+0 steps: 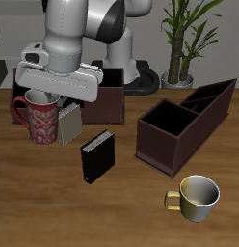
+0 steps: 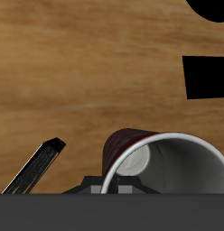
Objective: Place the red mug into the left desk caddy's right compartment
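Observation:
The red mug (image 1: 39,119), white-patterned, with its loop handle turned away from the caddies, is at the table's back beside a grey book. My gripper (image 1: 47,96) is directly over it, its fingers reaching down at the rim. In the wrist view the mug (image 2: 132,144) is close up at the lower right, and the gripper (image 2: 109,188) straddles its rim wall, shut on it. I cannot tell whether the mug is off the table. The right desk caddy (image 1: 210,104) lies skewed across the table from the mug. Its right compartment (image 1: 168,125), the large square section, is empty.
A second dark caddy (image 1: 110,94) stands square-on just behind the mug. A grey book (image 1: 69,123) leans beside the mug and a black book (image 1: 97,157) stands nearer the front. A yellow-gold mug (image 1: 197,196) sits near the front edge. A potted plant (image 1: 181,43) stands at the back.

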Motion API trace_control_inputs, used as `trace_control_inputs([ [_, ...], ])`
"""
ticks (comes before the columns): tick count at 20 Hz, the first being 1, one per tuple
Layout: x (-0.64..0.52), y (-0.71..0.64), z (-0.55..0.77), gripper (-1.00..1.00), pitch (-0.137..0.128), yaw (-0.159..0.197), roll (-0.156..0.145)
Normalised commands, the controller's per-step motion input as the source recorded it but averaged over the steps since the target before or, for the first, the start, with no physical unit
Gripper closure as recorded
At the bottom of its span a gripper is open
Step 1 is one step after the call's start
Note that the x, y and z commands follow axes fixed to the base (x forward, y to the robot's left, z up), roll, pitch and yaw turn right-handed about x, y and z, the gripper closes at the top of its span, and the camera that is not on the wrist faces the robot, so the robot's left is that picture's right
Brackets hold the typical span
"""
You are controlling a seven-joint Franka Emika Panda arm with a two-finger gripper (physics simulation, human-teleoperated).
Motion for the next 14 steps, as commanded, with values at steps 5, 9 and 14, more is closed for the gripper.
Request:
trace_control_inputs([
  [5, -0.47, 0.1, 0.4, 1.0, -0.028, -0.021, 0.001],
  [9, -0.59, 0.36, 0.38, 1.0, -0.043, 0.028, 0.037],
  [14, -0.45, 0.43, 0.19, 1.0, -0.019, 0.031, 0.033],
])
